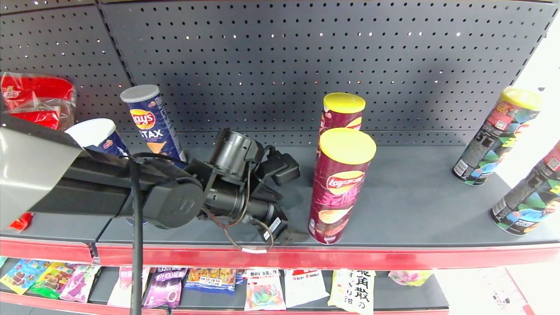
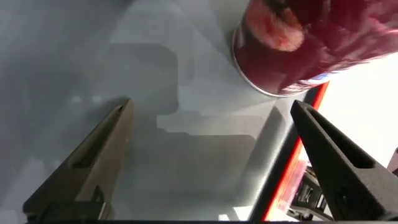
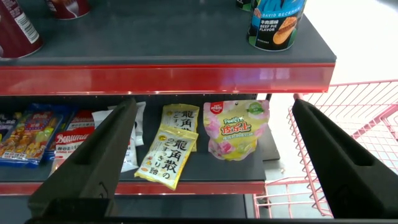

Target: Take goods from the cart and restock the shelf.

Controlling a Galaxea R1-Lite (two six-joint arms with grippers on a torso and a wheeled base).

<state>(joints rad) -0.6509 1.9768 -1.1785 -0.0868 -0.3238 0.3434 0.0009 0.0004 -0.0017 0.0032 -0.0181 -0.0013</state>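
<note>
Hovering left of the near maroon chip can (image 1: 339, 188) on the shelf (image 1: 415, 197), our left gripper (image 2: 212, 106) has its fingers spread, empty; our right gripper (image 3: 214, 102), fingers spread too, is by the cart (image 3: 373, 124).

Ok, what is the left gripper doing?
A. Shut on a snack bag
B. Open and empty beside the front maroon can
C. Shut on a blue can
B: the left gripper has its fingers spread on nothing, and the front maroon can stands free beside it.
</note>
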